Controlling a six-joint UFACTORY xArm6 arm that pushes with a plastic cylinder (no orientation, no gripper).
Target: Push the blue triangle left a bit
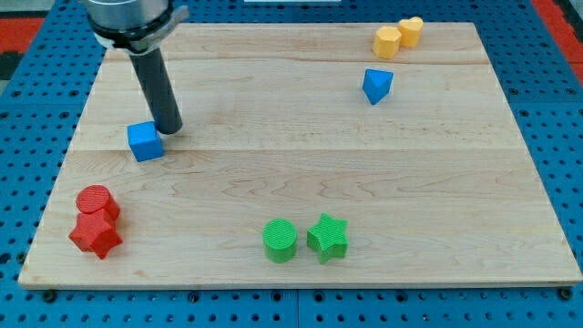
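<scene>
My tip (170, 128), a bare rod end with no claw to open or close, rests on the wooden board (301, 182) just beside the blue cube (145, 141), at its two o'clock. The blue triangle (376, 86) sits well apart at the tip's three o'clock, below the yellow hexagon (387, 41) and yellow heart (411, 32). At the tip's seven o'clock lie the red cylinder (97, 201) and red star (95, 234); toward five o'clock, the green cylinder (281, 240) and green star (327, 238).

On the wood board (301, 182) sit a blue cube (145, 141), two red blocks (96, 220), a green cylinder (281, 240), a green star (328, 238) and two yellow blocks (398, 37), one maybe a heart.
</scene>
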